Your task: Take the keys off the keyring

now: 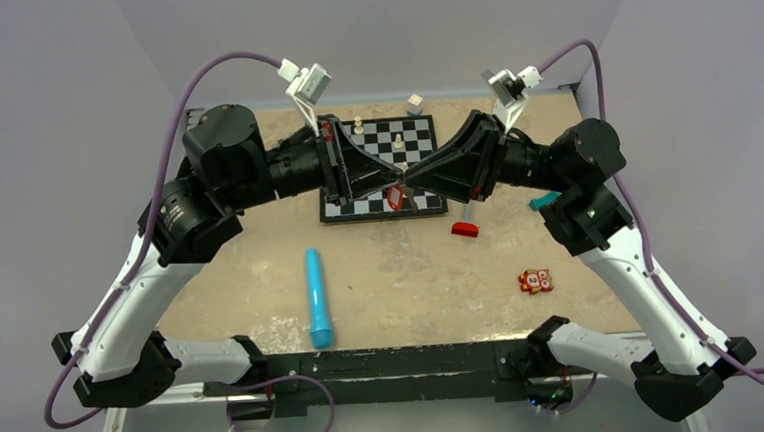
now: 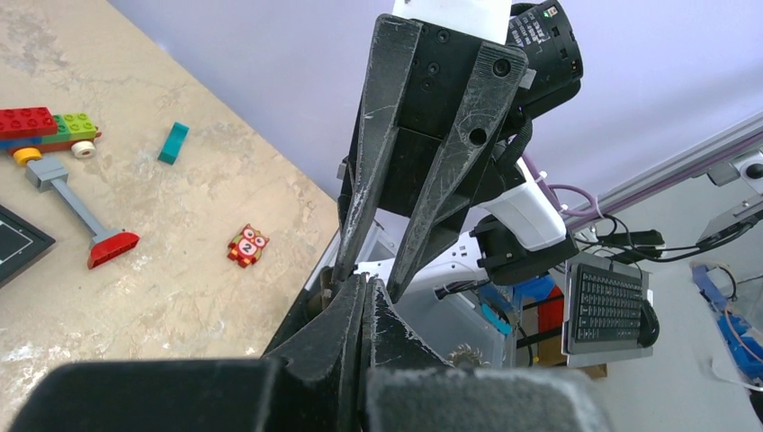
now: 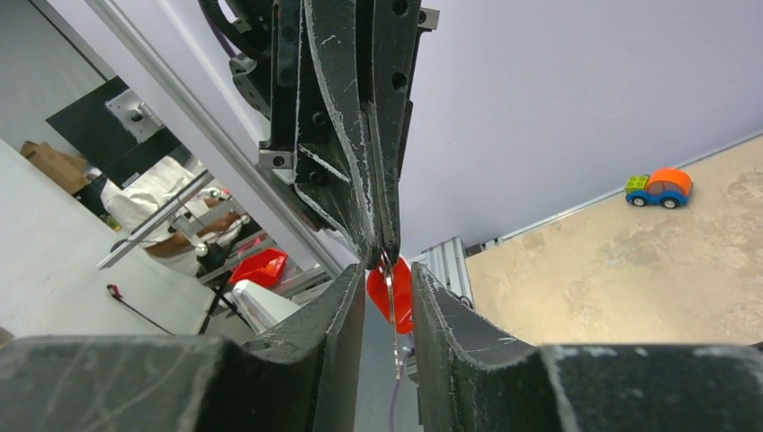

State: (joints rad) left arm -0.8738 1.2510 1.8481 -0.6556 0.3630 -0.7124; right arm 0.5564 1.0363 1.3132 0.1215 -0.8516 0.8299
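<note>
The keyring (image 3: 403, 292), a red plastic tag with a thin metal ring, is held up in the air above the far middle of the desk (image 1: 392, 275). A thin silver strip hangs upright beside the tag; whether it is ring or key I cannot tell.

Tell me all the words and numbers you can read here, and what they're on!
"2": on the small orange owl toy.
White print on the black round arm housing: too small to read.
Letters on the keyboard: too small to read.
White label on the keyring: too blurred to read.
</note>
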